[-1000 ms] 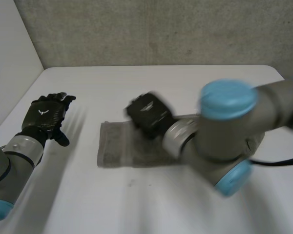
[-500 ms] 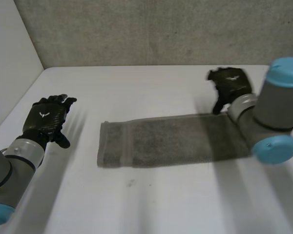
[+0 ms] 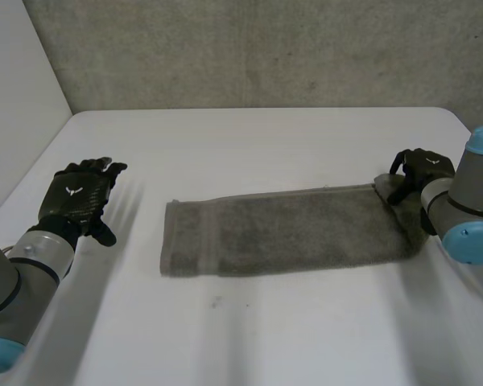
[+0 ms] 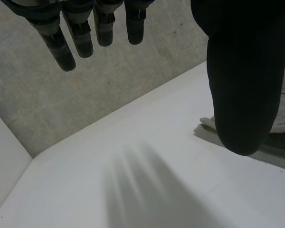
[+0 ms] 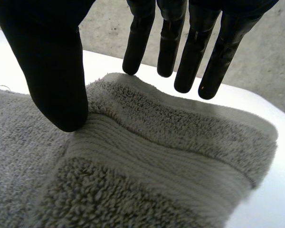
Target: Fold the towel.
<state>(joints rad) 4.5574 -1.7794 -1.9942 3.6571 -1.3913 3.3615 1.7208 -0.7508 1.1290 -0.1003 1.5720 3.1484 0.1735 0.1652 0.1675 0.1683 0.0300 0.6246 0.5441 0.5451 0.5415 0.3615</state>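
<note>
Right hand, open and empty, hovers over the thick hemmed end of the soft, limp grey terry towel, likely best pinched there, near the right edge of the white table.

My left hand: fingers straight, slightly spread, thumb out sideways.
My right hand: fingers straight, thumb apart from them.
My left arm: low, bent.
My right arm: far out.

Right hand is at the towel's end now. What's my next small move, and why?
Probably close the right hand on the towel's end: its straight fingers and thumb flank that raised edge, with nothing pinched yet. The left hand is open, apart from the towel.
</note>
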